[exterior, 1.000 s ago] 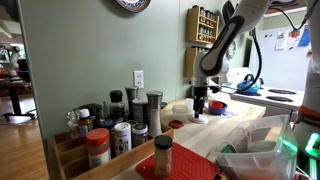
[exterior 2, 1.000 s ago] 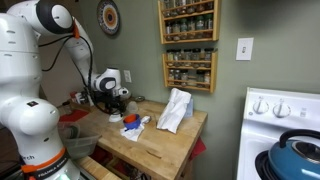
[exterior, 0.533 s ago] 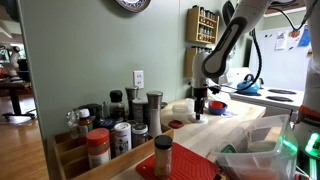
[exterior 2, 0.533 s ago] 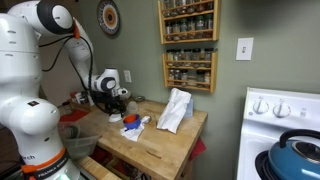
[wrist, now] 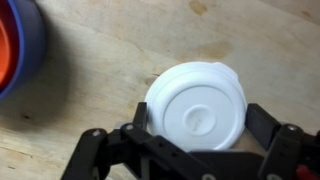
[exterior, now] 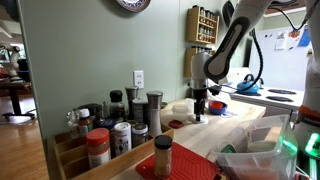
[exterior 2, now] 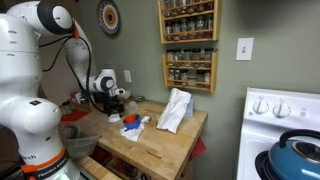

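step: looks like lining up on the white lid point(wrist: 196, 108) | jaws: wide open, straddling it on the counter point(wrist: 110, 50) | next: probably needs a straight drop, then a squeeze

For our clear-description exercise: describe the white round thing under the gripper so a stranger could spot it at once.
Start at the wooden tabletop and find the open gripper above it. Right under it lies a white round lid with raised rings, plain white unlike the blue-and-orange bowl nearby.
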